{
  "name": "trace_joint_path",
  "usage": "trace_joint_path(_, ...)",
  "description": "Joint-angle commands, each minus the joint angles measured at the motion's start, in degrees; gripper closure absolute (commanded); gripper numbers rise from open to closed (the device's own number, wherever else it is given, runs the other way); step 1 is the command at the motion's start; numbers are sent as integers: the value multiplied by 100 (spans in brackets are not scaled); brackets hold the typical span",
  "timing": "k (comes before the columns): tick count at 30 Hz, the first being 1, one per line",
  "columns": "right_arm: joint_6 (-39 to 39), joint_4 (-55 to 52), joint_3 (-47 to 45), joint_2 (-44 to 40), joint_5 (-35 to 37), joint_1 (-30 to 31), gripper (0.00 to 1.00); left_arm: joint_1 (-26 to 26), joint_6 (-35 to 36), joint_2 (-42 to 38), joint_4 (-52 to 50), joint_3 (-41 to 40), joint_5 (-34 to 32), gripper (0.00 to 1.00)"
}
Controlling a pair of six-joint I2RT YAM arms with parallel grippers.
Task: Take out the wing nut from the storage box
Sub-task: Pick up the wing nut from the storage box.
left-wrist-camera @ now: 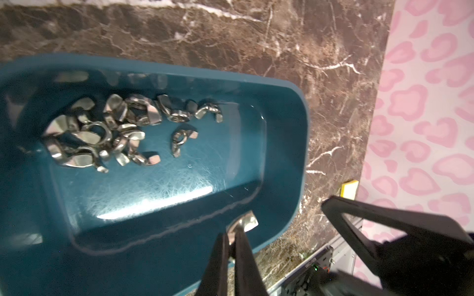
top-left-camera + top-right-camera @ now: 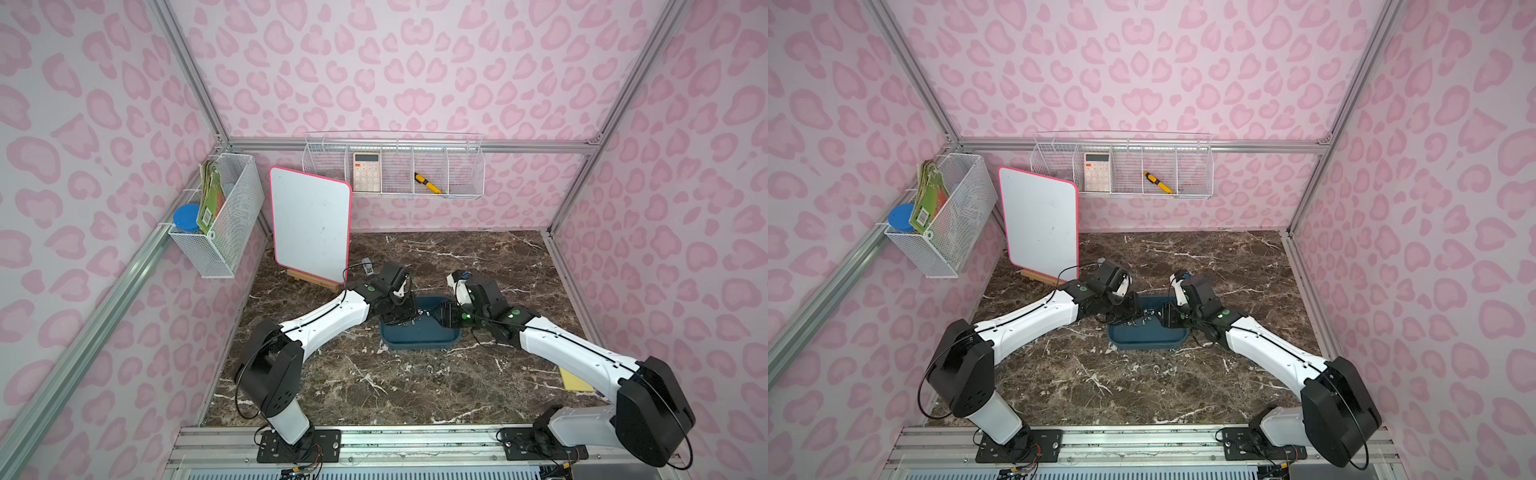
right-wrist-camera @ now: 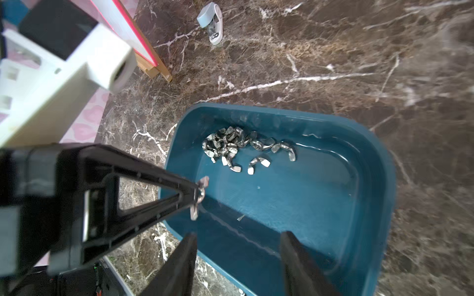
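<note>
Slippage is the worry here. The left gripper point(image 1: 232, 238) pinches a single wing nut point(image 1: 244, 223) at the very tips of its fingers, seemingly by one wing, with most of the nut sticking out past them. A hold that thin looks likely to let the nut swivel or drop on a quick swing. It hangs above the storage box point(image 1: 302, 153), so a drop would probably put it back in the tub, or bounce it off the rim onto the table point(image 2: 415, 257).

The right gripper point(image 3: 239, 243) hovers over the same box with its fingers spread and nothing between them, near the left one. Both arms crowd the tub from either side, so a careless move could knock them together or nudge the box.

The heap of nuts point(image 1: 102, 133) lies in the far part of the tub, apart from the held one. Open marble lies in front of the box and behind it. The whiteboard point(image 2: 309, 224) and stapler point(image 3: 211, 23) stand behind the left arm, and a yellow pad point(image 2: 575, 378) lies beside the right.
</note>
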Motion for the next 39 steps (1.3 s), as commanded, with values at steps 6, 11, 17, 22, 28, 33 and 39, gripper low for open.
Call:
trace_joint_path(6,531,540,299,470,-842,-182,65,23,236,-281,241,-167,211,100)
trace_joint_path(11,675,737,310,601,-1095,-300,69,28,271,-333,232,-192,219,100)
trace_joint_path(17,702,783,398,761,-1263,-281,68,27,297,-303,230,-167,255,100)
trace_joint_path(22,712,797,443,869,-1320,-253,69,27,314,-300,265,-167,317,100)
trace_joint_path(28,736,837,498,970,-1412,-238,74,27,298,-334,313,-196,351,100)
trace_joint_path(33,764,869,545,1033,-1434,-147,76,28,295,-364,329,-232,354,100)
trace_joint_path(39,813,925,519,1089,-1485,-124,95,28,300,-443,367,-296,343,100)
